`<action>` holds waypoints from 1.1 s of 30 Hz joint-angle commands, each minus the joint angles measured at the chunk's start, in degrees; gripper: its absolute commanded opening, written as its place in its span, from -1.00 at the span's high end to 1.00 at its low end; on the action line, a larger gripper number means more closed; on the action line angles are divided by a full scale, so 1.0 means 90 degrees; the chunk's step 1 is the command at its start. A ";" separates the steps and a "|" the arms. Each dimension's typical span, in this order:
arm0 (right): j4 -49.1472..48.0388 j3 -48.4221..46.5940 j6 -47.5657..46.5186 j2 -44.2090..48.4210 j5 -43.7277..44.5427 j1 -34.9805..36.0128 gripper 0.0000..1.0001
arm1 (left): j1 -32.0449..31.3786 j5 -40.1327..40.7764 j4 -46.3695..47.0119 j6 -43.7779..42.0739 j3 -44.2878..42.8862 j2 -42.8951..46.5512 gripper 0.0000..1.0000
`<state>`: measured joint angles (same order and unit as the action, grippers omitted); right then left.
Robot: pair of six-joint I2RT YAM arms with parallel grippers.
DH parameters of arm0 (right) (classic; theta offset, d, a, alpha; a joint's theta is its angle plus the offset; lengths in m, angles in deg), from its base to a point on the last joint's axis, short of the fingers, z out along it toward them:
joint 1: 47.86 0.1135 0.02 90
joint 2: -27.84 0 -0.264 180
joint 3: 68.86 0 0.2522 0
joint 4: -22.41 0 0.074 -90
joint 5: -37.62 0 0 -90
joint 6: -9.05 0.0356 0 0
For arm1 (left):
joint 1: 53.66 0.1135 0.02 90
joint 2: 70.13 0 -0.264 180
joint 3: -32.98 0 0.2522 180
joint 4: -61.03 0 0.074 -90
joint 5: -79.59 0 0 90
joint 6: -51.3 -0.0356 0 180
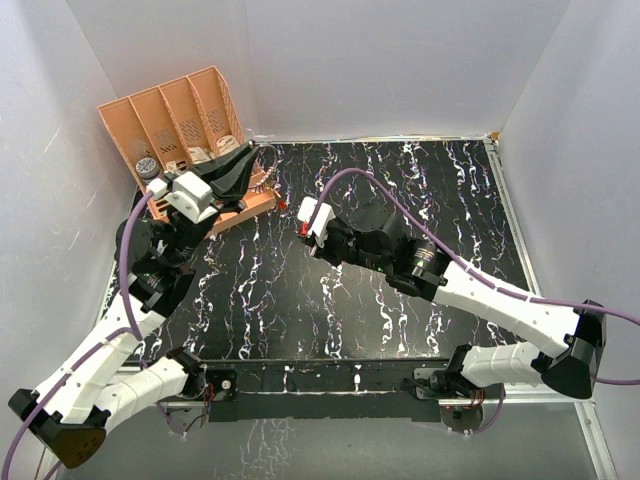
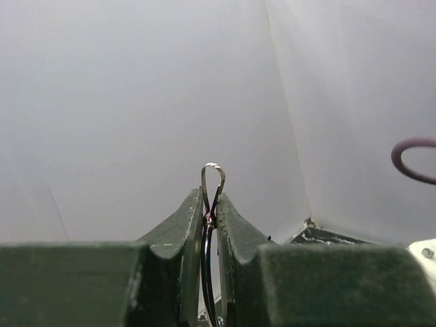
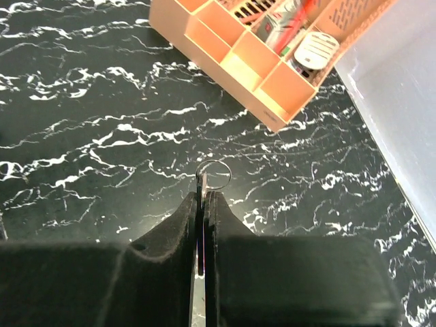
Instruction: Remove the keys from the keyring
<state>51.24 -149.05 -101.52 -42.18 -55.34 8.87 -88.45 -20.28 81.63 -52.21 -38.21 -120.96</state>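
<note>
Between the dark green fingers of the left pincer [image 2: 212, 204]: keyring [image 2: 212, 165], thin silvery wire, clamped tight, its narrow loop poking out past the tips. This pincer sits at the far left of the bench [image 1: 400, 300], by the peach organizer [image 1: 180, 120].

Right pincer [image 3: 204, 199]: clenched on a small silvery key [image 3: 202, 182]. A round loop at the key's end shows beyond the tips, and there is a streak of red in the slit between the fingers. It is held over the black marbled surface, well apart from the keyring.

Organizer: slotted compartments holding mixed small items.

Purple cable [image 2: 412, 146]: seen at the right edge from the left wrist.
</note>
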 commanded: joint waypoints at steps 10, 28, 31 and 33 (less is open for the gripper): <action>-0.0946 0.0207 0.0858 0.0295 0.2393 -0.1391 1.00 | 0.0012 0.0325 -0.0481 0.0115 -0.0030 0.0358 1.00; -0.2367 0.1910 0.2879 -0.1602 0.0212 -0.4370 1.00 | 0.0015 -0.0140 -0.0858 0.1519 0.0618 -0.0098 1.00; -0.2615 0.2068 0.2953 -0.1953 0.0132 -0.4415 1.00 | 0.0016 -0.0235 -0.0826 0.1600 0.0627 -0.0182 1.00; -0.2724 0.2116 0.2969 -0.2153 0.0142 -0.4443 1.00 | 0.0008 -0.0268 -0.0807 0.1659 0.0639 -0.0242 1.00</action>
<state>35.18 -130.36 -76.85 -60.02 -52.37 -30.49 -88.42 -20.98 71.47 -39.43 -32.31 -122.99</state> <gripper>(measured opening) 0.031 0.095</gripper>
